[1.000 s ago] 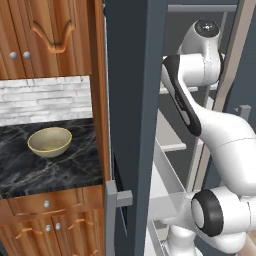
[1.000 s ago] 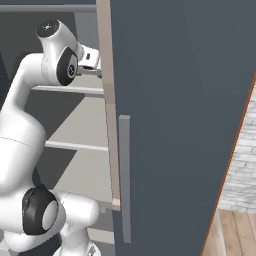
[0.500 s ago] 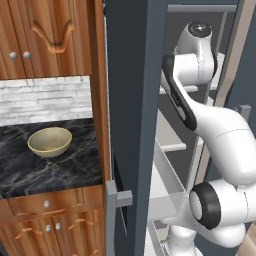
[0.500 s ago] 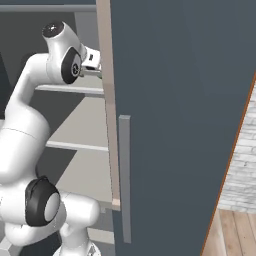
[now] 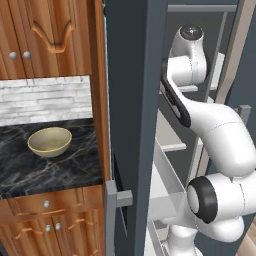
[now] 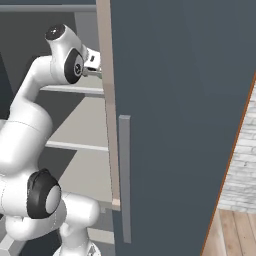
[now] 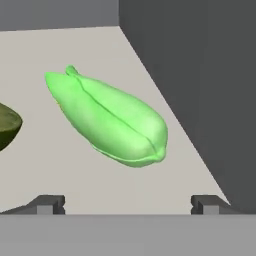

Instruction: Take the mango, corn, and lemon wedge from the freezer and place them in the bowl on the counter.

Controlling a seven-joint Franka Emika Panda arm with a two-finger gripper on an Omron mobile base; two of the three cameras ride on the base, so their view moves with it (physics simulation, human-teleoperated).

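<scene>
Corn (image 7: 111,121): bright green, elongated, husk seam along its length, lying on the pale freezer shelf (image 7: 75,45) across the centre of the hand view, pointed end toward upper left, blunt end toward lower right, clear of the dark wall at the right. Olive-rinded item (image 7: 7,126): partly cut off at the left edge of the hand view, on the same shelf, apart from the corn; which item it is cannot be told. Gripper (image 7: 127,205): jaws spread wide, the two dark fingertips (image 7: 47,204) at the lower left and lower right of the hand view, nothing between them, short of the corn and not touching it. Arm (image 5: 200,120): white, rising at the right of the left base view and reaching up into the open freezer (image 5: 135,100); in the right base view its wrist sits at upper left behind the door (image 6: 185,115) edge. Bowl (image 5: 49,141): tan, upright, nothing in it, on the black marble counter (image 5: 45,167) at the left of the left base view, beside the freezer, below the white tile wall (image 5: 45,100) and wooden cupboards (image 5: 45,35).
</scene>
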